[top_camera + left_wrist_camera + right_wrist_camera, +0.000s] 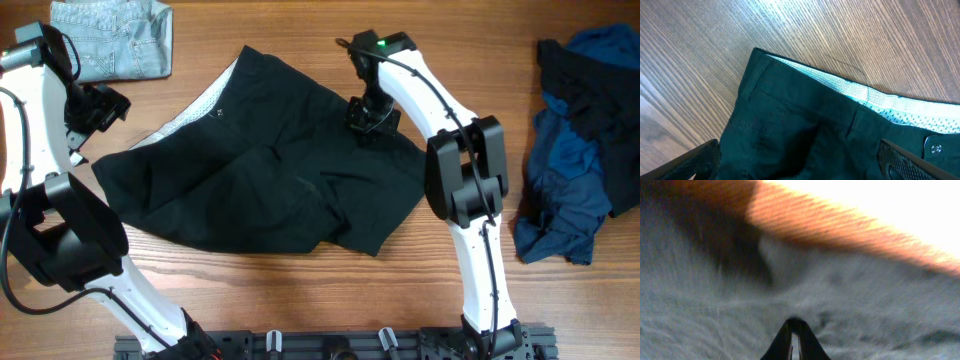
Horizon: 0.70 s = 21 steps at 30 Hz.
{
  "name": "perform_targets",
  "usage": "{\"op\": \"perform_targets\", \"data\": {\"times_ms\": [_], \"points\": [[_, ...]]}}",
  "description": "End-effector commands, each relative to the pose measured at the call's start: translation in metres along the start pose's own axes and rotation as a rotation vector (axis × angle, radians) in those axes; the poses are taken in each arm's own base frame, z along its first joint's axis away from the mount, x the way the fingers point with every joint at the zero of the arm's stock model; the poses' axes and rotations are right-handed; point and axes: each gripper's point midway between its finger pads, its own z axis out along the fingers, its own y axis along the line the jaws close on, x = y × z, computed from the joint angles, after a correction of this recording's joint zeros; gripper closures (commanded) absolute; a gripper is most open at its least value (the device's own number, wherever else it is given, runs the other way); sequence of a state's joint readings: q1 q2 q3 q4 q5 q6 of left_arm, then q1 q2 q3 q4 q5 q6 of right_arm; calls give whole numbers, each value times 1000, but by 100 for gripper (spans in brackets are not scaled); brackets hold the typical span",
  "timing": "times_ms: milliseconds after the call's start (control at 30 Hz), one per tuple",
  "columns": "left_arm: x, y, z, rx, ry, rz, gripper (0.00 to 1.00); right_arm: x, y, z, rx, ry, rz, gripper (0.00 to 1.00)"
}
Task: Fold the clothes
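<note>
— Where are the shorts (270, 185)?
— Spread flat in the middle of the table (250, 300).
— And the claws?
— The left gripper (103, 106) gapes wide and empty at their left edge. The right gripper (372, 120) is closed, tips on their far right edge. Whether it has caught cloth, I cannot tell.

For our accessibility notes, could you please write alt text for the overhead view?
A pair of black shorts lies spread across a wooden table. The open left gripper hovers by the waistband corner; the closed right gripper is down on the shorts' far edge. Folded light denim sits far left, crumpled blue garments at right.
</note>
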<state>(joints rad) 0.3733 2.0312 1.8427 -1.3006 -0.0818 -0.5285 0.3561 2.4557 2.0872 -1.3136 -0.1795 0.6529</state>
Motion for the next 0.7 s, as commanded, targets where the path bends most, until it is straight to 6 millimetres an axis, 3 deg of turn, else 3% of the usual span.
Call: {"op": "perform_targets", "data": {"times_ms": [0, 200, 300, 333, 433, 467, 600, 633, 667], "points": [[-2, 2, 6, -19, -3, 5, 0, -32, -8, -1, -57, -62, 38, 89], [0, 2, 6, -18, 6, 6, 0, -60, -7, -6, -111, -142, 48, 88], [8, -10, 6, 52, 49, 37, 0, -67, -4, -3, -125, -161, 45, 88], [13, -27, 4, 144, 79, 116, 0, -67, -4, -2, -125, -161, 42, 89], [37, -83, -14, 450, 127, 403, 22, -71, -2, -6, -135, -180, 22, 94], [41, -92, -16, 482, 122, 445, 23, -74, -1, -11, -142, -191, 23, 94], [64, -141, -25, 537, 54, 601, 30, -95, 1, -55, -198, -282, 40, 90], [71, -154, -28, 554, 35, 636, 35, -101, -3, -70, -205, -316, 50, 90], [76, -165, -30, 569, 17, 663, 50, -105, -7, -82, -203, -342, 58, 90]]}}
